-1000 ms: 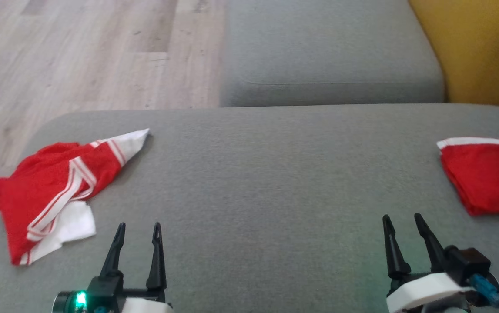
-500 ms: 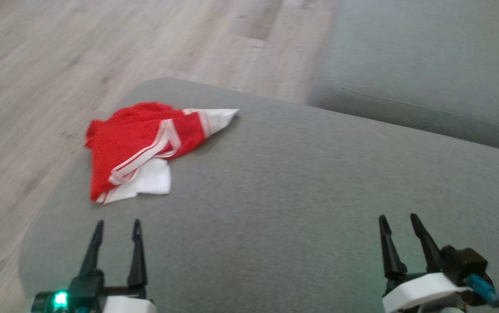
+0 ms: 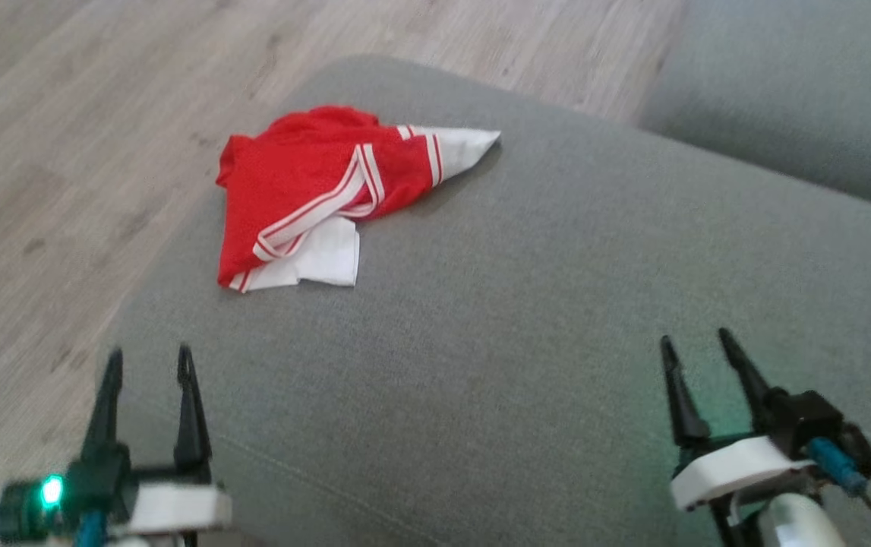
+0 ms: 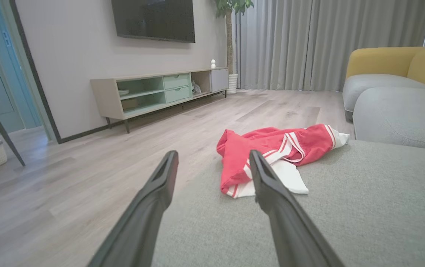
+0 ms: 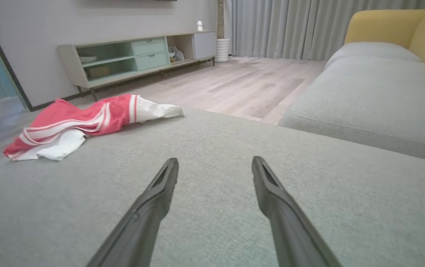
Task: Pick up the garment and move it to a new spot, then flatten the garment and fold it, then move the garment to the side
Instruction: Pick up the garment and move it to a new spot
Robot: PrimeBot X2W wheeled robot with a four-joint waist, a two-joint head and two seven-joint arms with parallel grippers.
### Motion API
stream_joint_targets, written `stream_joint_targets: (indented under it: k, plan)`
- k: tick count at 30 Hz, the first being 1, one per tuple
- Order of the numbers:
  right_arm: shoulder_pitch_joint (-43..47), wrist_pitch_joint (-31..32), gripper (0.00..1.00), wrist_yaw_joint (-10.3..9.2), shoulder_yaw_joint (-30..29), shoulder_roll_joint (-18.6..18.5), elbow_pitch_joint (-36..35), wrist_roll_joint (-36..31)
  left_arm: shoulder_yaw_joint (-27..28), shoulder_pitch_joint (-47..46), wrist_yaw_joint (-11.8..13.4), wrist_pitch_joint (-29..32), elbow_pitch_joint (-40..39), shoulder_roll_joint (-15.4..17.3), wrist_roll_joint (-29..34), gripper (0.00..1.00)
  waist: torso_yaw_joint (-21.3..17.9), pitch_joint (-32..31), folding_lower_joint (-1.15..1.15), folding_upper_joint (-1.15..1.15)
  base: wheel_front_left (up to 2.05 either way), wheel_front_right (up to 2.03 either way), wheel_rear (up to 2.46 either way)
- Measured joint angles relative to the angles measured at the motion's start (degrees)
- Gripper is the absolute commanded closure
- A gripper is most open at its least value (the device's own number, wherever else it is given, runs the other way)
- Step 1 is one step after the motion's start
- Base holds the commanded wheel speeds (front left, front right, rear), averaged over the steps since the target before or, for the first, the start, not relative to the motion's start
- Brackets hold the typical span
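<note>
Nearest: left end effector [image 3: 148, 353] at lower left, jaws wide, nothing in them. It hangs about over the near-left edge of the grey cushion [image 3: 526, 357]. The right end effector [image 3: 695, 338] at lower right is also wide & empty, over bare cushion, well apart from the cloth.

Step in hand, as I read it: reach + first pick-up, not yet begun. Best bet is to send the left end effector fwd and a bit right, since it's the closer one. Come down on a raised red fold near the middle, not the flat white flap [image 3: 329, 262], which prob. slips out or lifts alone. The jaws are wide enough already, so close only once both fingers straddle the ridge and press lightly into the cushion. Lift straight up before carrying, else trailing fabric may drag off toward the wooden floor [image 3: 63, 152].

Farther: garment [image 3: 306, 190], red w/ white stripes, crumpled, on the cushion's far-left part, near its edge. The long axis runs diagonally in head view, from the near-left red/white hem to far right. It ends in a white tip [image 3: 473, 140] pointing toward the second cushion [image 3: 799, 99] beyond.
</note>
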Motion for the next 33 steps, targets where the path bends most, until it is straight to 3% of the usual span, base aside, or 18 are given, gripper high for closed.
stream_joint_targets:
  k: [4,10,21,25,29,30,31,33]
  plan:
    - [-0.8,0.0,0.0,0.0,-4.0,-0.5,-1.8,-4.5,-0.3,-8.1,-1.3,0.0,1.2,0.5,0.8,0.0,0.0,4.0,0.01,0.0,0.0,0.0,0.0]
    - [-2.3,0.0,0.0,0.0,-6.5,-5.9,-5.2,-7.9,-0.9,-20.6,-3.0,0.0,8.7,-0.1,0.9,0.0,-0.3,11.0,0.01,0.0,0.0,0.0,0.0]
    - [-5.6,-0.6,0.0,0.0,-8.6,-13.7,-12.3,-9.7,-1.8,-43.6,-5.2,2.3,40.2,-2.6,-3.7,0.0,-1.1,24.0,0.0,0.0,0.0,0.0,0.0]
    - [-6.3,-0.9,0.0,0.0,-8.9,-14.6,-14.9,-9.7,-1.4,-48.8,-5.7,6.9,50.1,-2.2,-4.6,0.0,-2.0,26.5,0.0,0.0,0.0,0.0,0.0]
    - [-7.2,-1.2,0.0,0.0,-8.8,-14.6,-15.8,-9.7,-1.0,-51.4,-6.0,7.5,55.9,-0.9,-4.9,0.0,-3.5,27.7,-0.01,0.0,0.0,0.0,0.0]
    - [-7.5,-1.2,0.0,0.0,-8.8,-14.6,-16.0,-9.7,-0.8,-52.0,-6.0,6.9,56.9,-0.5,-5.2,0.7,-3.9,28.0,0.0,0.0,0.0,0.0,0.0]
    - [-7.7,-1.2,0.0,0.0,-8.8,-14.6,-16.1,-9.9,-0.8,-52.6,-6.0,6.1,57.7,-0.1,-5.4,1.0,-4.2,28.1,0.0,0.0,0.0,0.0,0.0]
    - [-8.0,-1.2,0.0,0.0,-8.8,-14.5,-16.1,-10.0,-0.8,-53.6,-6.0,4.2,58.8,0.6,-5.4,1.0,-4.7,28.2,0.0,0.0,0.0,0.0,0.0]
